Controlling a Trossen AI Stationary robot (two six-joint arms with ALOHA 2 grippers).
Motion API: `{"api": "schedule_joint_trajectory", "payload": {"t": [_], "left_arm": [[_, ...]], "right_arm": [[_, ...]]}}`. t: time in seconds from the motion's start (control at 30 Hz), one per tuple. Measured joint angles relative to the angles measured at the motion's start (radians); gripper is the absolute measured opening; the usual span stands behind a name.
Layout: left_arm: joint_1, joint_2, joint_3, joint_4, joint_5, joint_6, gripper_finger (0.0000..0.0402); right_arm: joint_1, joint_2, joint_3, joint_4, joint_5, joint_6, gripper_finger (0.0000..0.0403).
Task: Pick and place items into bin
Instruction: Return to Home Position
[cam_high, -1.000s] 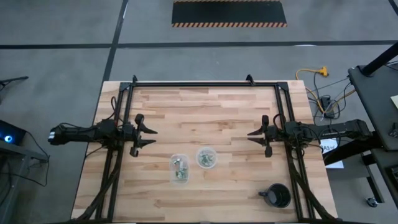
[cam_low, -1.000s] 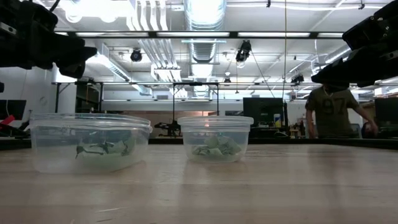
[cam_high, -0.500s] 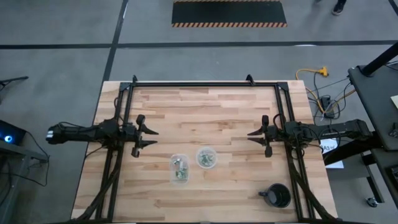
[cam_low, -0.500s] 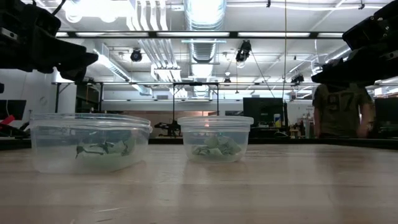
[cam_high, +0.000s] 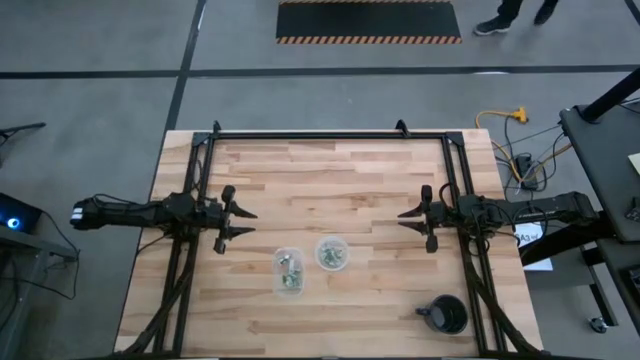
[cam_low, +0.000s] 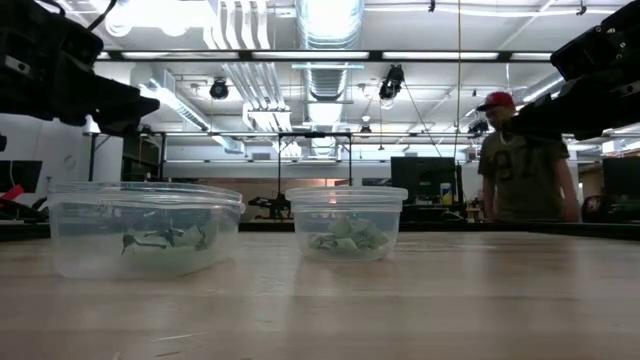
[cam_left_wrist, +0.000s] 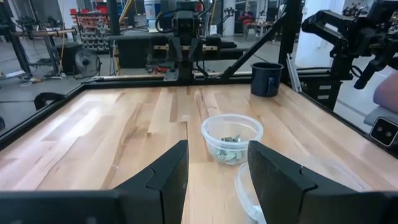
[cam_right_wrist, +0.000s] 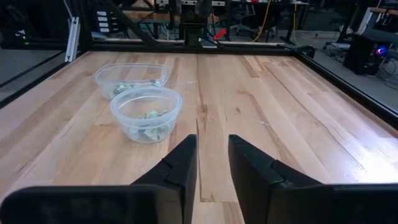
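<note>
The items are tiny pale green and silvery pieces lying on the bottoms of two clear containers: a round cup and a wider clear tub on the table's near middle. My left gripper hovers open above the table, left of the containers, pointing at them. My right gripper hovers open to their right, facing them. Neither touches anything.
A black mug-like object stands near the table's near right corner. A black frame rail runs around the tabletop. Bare wood lies across the far half. A person stands in the room beyond the table.
My left gripper has crept a little toward the table's right, toward the containers, and dipped slightly, staying open. The containers and pieces have not moved. A person has moved a little in the room behind the table.
</note>
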Motion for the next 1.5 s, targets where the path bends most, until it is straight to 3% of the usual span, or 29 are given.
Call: {"api": "schedule_joint_trajectory", "payload": {"t": [1.5], "left_arm": [[0.0,0.055,0.0,0.001,0.0,0.001,0.0149]], "right_arm": [[0.0,0.0,0.0,0.0,0.0,-0.002,0.0071]]}}
